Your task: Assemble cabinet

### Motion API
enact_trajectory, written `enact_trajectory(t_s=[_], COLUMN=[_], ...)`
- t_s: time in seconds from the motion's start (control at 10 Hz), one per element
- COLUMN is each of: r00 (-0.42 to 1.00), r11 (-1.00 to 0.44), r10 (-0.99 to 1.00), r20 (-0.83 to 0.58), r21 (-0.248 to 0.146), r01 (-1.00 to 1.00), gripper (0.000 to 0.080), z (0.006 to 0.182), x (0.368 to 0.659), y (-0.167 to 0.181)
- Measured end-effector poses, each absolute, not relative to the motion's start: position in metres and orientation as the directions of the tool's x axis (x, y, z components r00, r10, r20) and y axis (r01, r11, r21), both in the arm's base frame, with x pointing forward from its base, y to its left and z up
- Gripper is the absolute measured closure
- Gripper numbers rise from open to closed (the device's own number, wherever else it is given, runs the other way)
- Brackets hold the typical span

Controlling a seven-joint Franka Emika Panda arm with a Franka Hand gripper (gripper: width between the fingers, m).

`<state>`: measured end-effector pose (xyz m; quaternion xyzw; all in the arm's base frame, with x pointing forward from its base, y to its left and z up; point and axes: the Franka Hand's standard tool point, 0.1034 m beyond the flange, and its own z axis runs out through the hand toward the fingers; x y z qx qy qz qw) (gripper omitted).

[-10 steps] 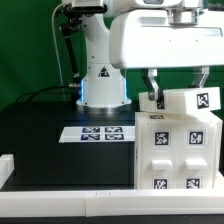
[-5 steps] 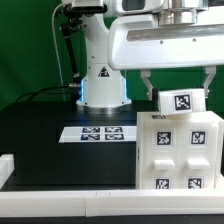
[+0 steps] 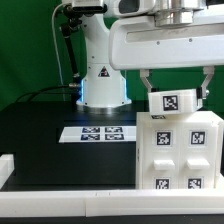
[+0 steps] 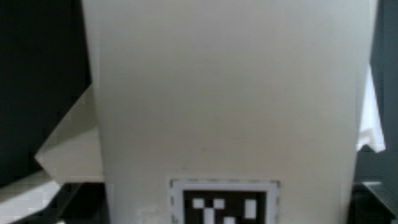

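Observation:
The cabinet body (image 3: 181, 152) is a white box with several square tags on its front, standing on the black table at the exterior view's right. My gripper (image 3: 176, 93) hangs straight above it. It is shut on a white cabinet panel (image 3: 176, 102) with one tag, a finger (image 3: 148, 84) on each side. The panel is level and rests at the body's top edge. In the wrist view the panel (image 4: 222, 100) fills the picture, with its tag (image 4: 226, 206) at one end. The fingertips show at the bottom corners there.
The marker board (image 3: 100, 132) lies flat on the black table to the left of the cabinet in the exterior view. The robot base (image 3: 103, 88) stands behind it. A white rail (image 3: 60, 191) runs along the table's front edge.
The held panel has turned from having its tag toward the exterior view's right to having it toward the front, level over the cabinet body. The gripper has swung round with it.

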<state>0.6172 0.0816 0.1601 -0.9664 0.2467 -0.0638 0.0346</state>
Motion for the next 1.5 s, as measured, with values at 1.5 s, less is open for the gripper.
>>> enact_trajectory(t_s=[1.5], r00=[-0.3], r11=[0.317], r10=[-0.941], r20=[-0.157], r21=[-0.095], r01=[-0.944], gripper=[0.024], z=[0.157], x=[0.6159], y=[0.0813])
